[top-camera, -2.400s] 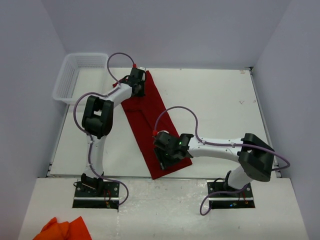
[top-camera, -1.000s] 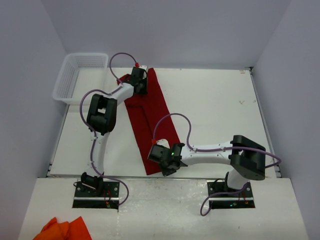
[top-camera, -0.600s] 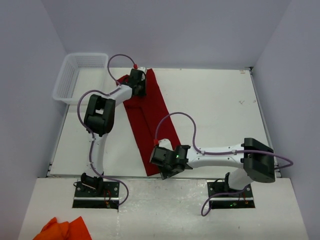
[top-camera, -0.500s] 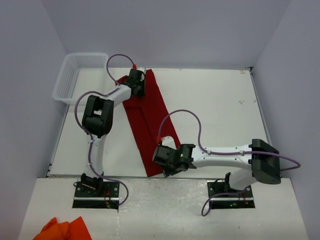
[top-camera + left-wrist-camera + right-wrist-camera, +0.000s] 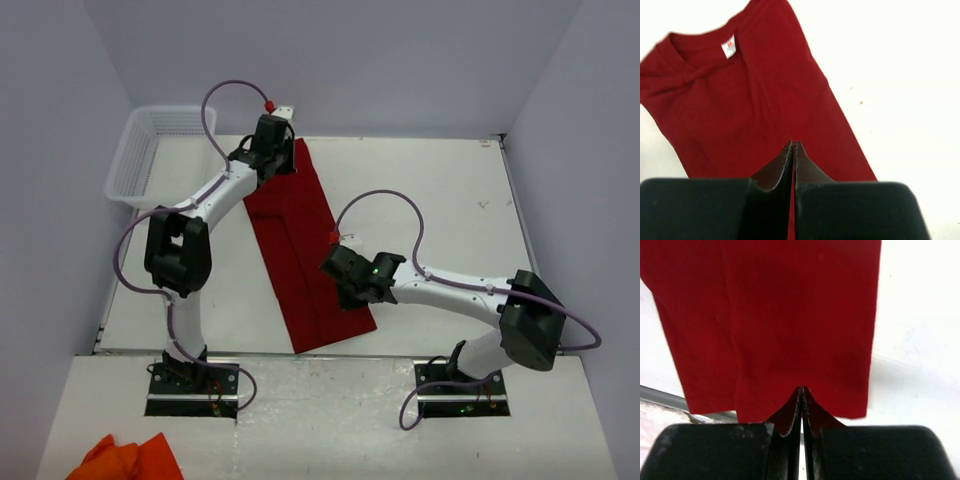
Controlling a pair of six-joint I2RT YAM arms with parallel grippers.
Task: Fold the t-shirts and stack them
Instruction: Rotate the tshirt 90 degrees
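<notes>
T-shirt (image 5: 300, 245) now free of right claw (image 5: 350, 297)

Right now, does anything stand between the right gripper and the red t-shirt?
Nothing visible does. The right gripper, shut, is directly over the t-shirt near its bottom hem; the wrist camera shows only red cloth ahead of its tips.

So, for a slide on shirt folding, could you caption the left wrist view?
Shut left gripper over a folded dark crimson cotton t-shirt, white neck label showing, on the white table.
</notes>
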